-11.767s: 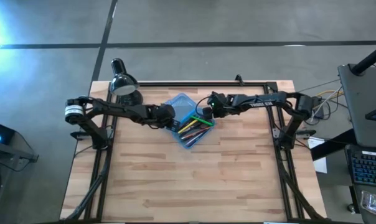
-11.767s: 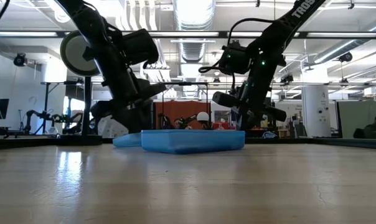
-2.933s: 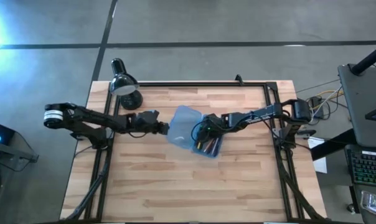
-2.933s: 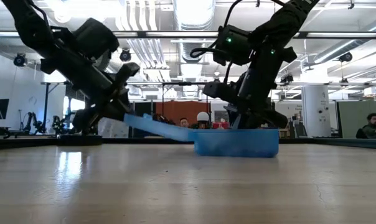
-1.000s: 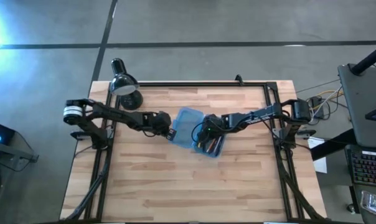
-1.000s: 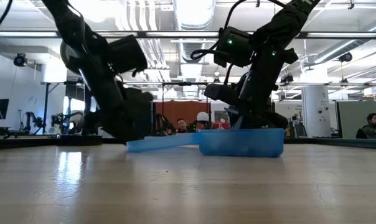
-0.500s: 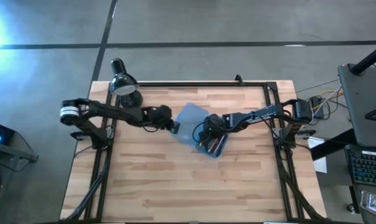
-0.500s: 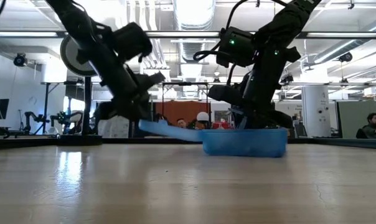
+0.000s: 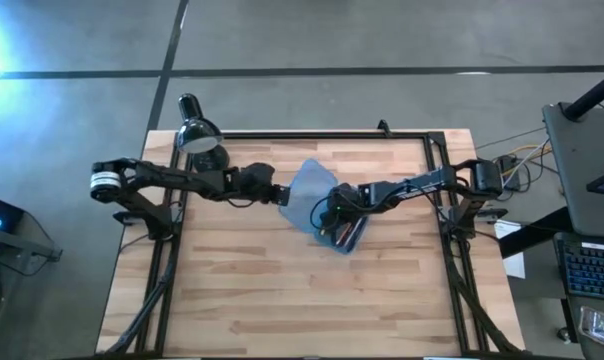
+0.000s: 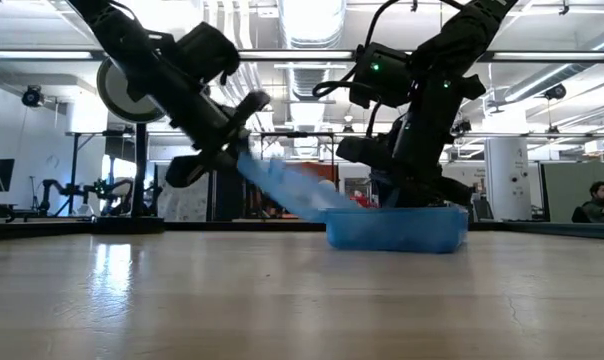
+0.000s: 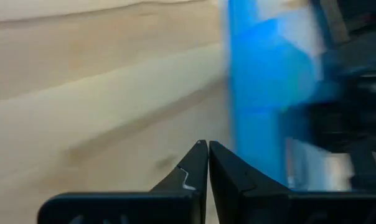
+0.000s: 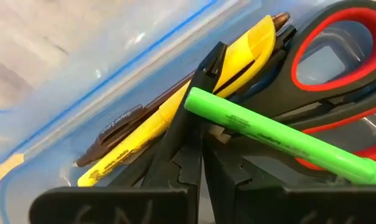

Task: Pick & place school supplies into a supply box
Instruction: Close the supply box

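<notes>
Lifting the blue lid (image 10: 282, 188) with my left gripper (image 9: 279, 194), fingers pressed together, my right gripper (image 12: 200, 134) closed inside the supply box (image 9: 327, 215) mid-table, scissors (image 12: 337, 93) partly cut off, pens half hidden.

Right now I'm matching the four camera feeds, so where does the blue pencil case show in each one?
High view: pencil case at table centre, between both grippers.
Low view: tray on the table right of centre, lid slanting up leftward.
Left wrist view: blue wall ahead, blurred.
Right wrist view: rim around the supplies.
Shared landmark: the right gripper inside the case.
</notes>
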